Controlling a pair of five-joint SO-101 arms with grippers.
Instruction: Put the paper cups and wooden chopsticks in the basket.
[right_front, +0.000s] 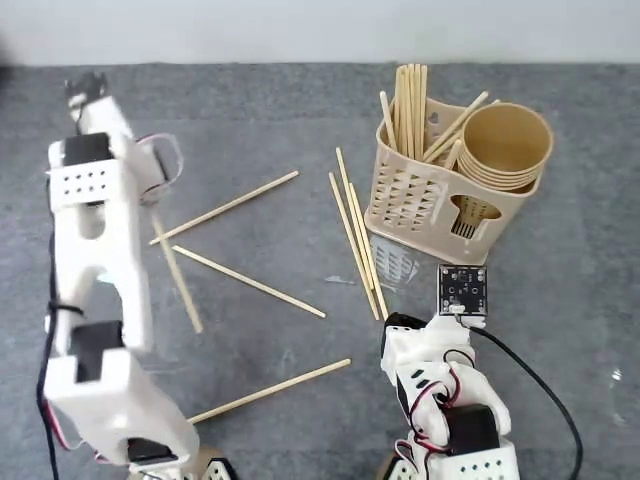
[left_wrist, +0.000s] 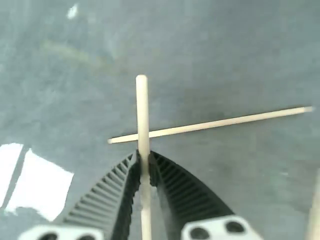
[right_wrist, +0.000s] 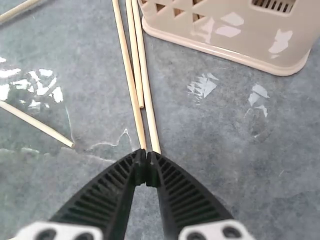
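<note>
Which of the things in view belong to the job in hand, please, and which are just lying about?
Job: basket; paper cups stacked in it; loose chopsticks on the table; one chopstick clamped in the left gripper.
Lying about: grey table cover; black cable.

Paper cups (right_front: 507, 145) stacked in basket's (right_front: 410, 195) right compartment, chopstick bundle (right_front: 410, 100) upright in left one. Chopstick trio (right_front: 355, 235) flat on table (right_front: 250, 120) just left of basket. Right gripper (right_wrist: 146, 152) in front of basket, tips at trio's near ends. Loose chopsticks (right_front: 248, 282) scattered well left of basket; left gripper (left_wrist: 143, 155) there, held chopstick (left_wrist: 142, 115) between jaws.
</note>
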